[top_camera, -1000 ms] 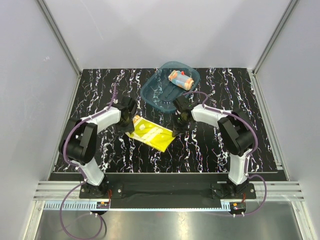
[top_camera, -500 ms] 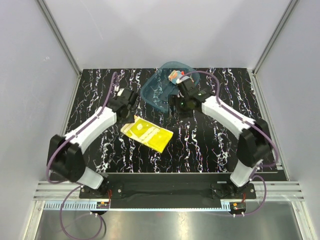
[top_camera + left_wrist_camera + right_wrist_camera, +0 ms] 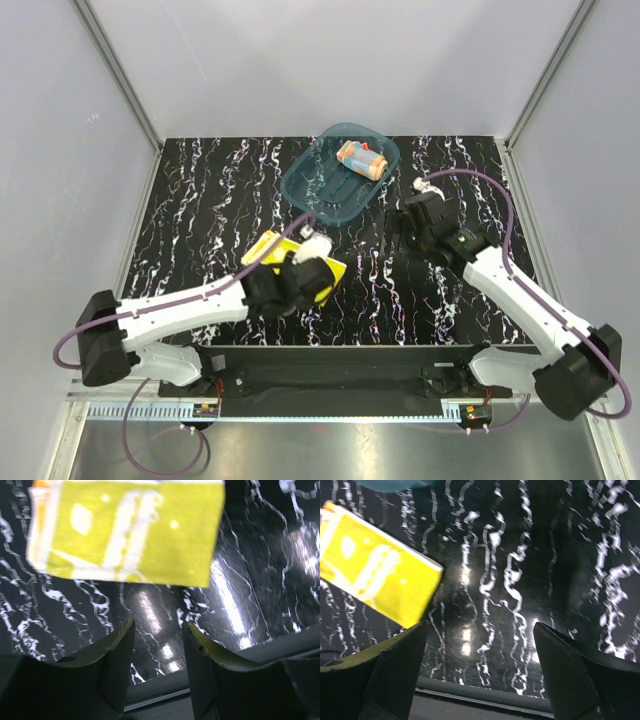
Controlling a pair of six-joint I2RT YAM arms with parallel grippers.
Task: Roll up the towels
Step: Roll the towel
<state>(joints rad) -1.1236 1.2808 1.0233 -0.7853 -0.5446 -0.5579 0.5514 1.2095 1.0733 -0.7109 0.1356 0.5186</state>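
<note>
The bright yellow towel (image 3: 328,274) lies flat on the black marbled table, left of centre, partly hidden under my left arm. In the left wrist view this yellow towel (image 3: 130,530) sits beyond the fingertips, not touched. My left gripper (image 3: 298,280) (image 3: 157,630) hovers over the towel's near side, open, with nothing between the fingers. The light blue towel with orange dots (image 3: 362,160) rests rolled up inside the teal tub. My right gripper (image 3: 408,232) (image 3: 480,630) stands wide open and empty to the right of the yellow towel (image 3: 375,570).
The teal translucent tub (image 3: 310,185) stands at the back centre of the table; its edge (image 3: 390,484) shows at the top of the right wrist view. Grey walls with aluminium posts close in the table on three sides.
My right gripper went up beside the tub, then drew back right, and its jaws opened wide. My left arm swung from the yellow towel's far-left corner to over its near side.
</note>
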